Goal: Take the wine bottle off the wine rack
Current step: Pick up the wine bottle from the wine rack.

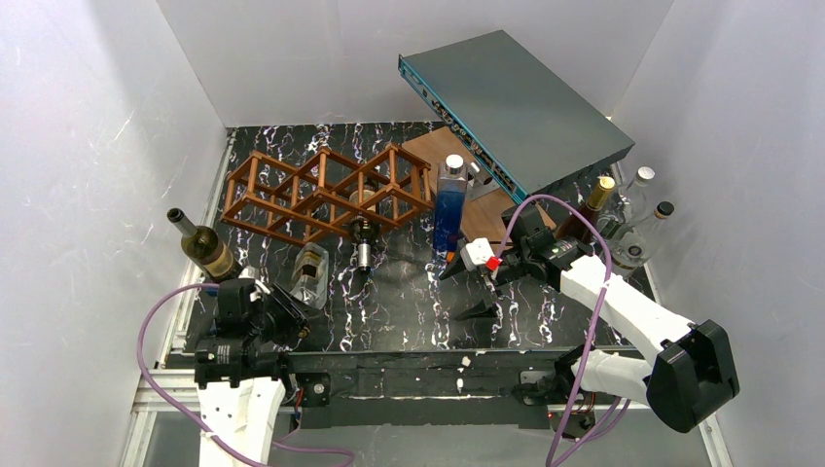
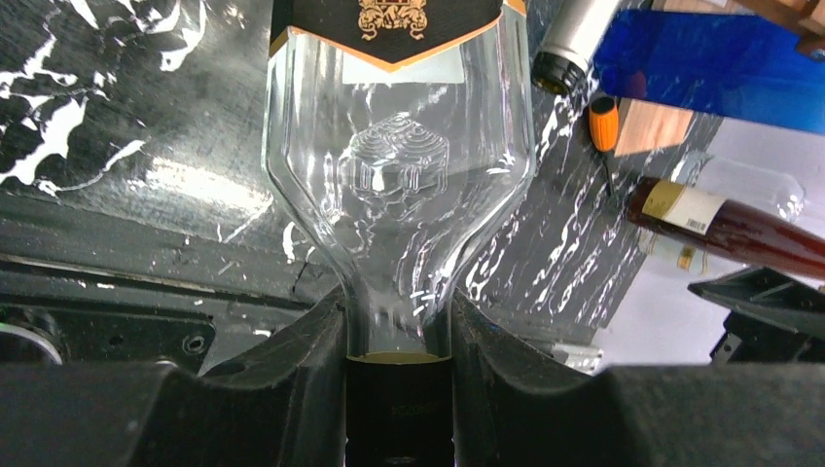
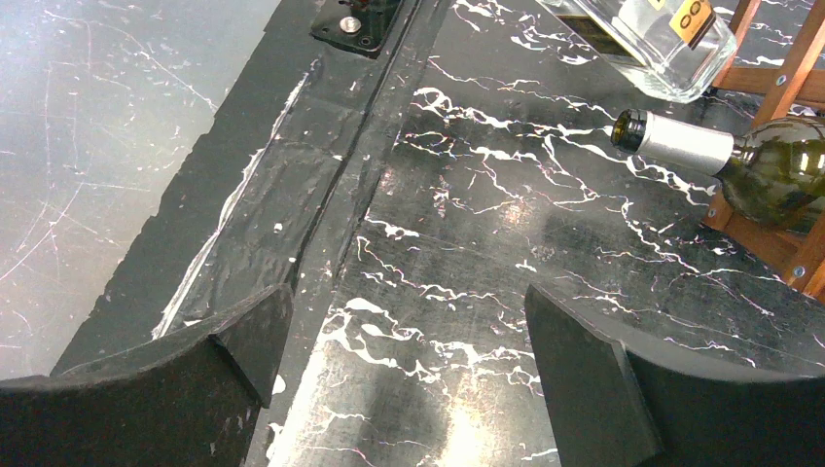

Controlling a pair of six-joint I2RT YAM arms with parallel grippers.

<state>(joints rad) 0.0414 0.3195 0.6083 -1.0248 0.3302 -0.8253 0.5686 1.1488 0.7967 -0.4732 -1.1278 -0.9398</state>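
Observation:
The reddish-brown wine rack stands at the back left of the table. A dark green wine bottle with a silver foil neck lies in a lower cell, neck pointing out front. Just in front of the rack lies a clear glass bottle with a black and gold label, base towards the rack. My left gripper is shut on its neck, and from above the left gripper sits at the bottle's near end. My right gripper hovers open over bare table, right of the rack.
A tall blue bottle stands mid-table by a flat wooden board. A teal box leans at the back. Several bottles cluster at the far right. A green bottle stands at the left edge. An orange-handled screwdriver lies nearby.

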